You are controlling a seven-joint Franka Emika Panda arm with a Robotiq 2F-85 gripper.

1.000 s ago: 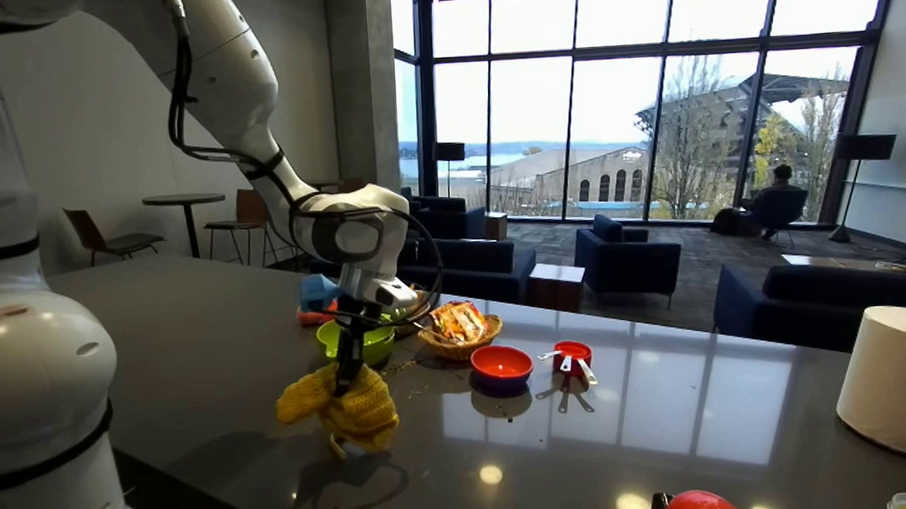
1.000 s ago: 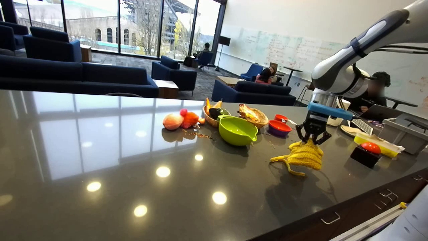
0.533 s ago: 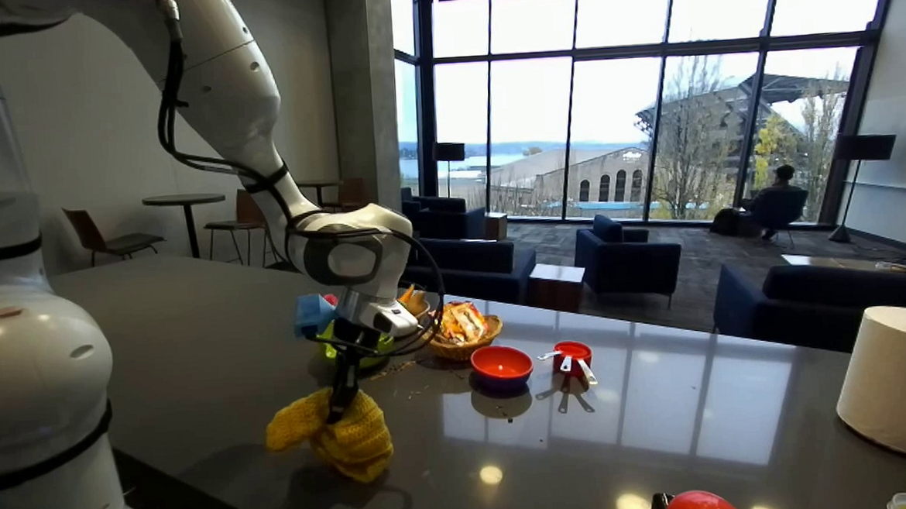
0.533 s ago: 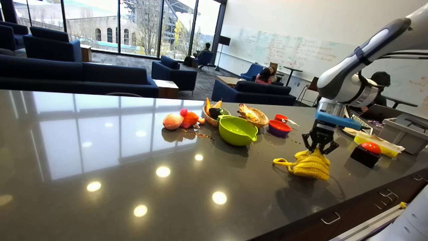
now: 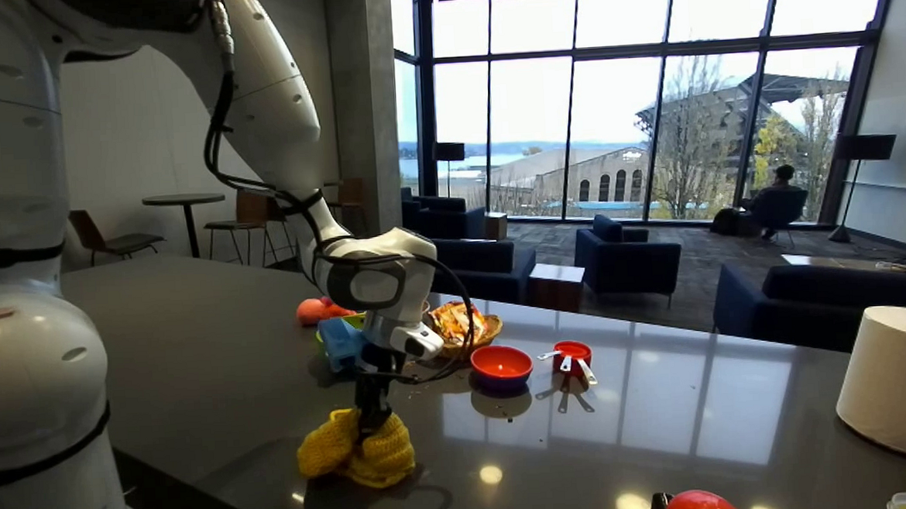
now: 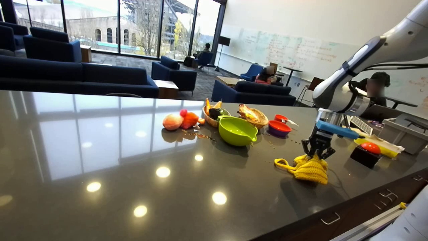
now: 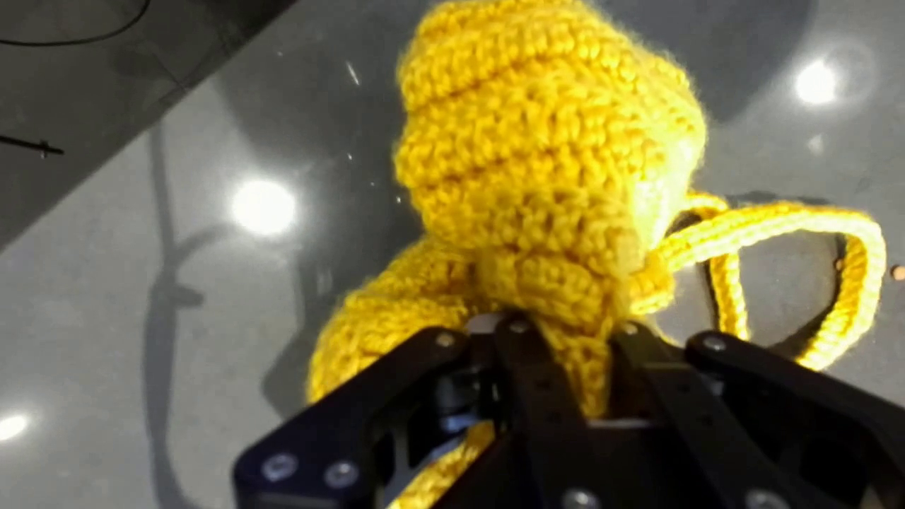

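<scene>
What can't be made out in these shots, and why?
How deep the fold of the yellow knitted piece is pinched: wrist view, the gripper covers it.
The underside of the piece: every view, its own bulk hides it.
Right side of the paper roll: an exterior view, cut off by the right edge.
Whiteboard writing: an exterior view, too small to read.

Yellow knit piece in end effector: rough, matt yarn. Desk beneath: smooth, glossy. Green bowl, apart: smooth, plastic-looking. Packet basket: woven, matt.
</scene>
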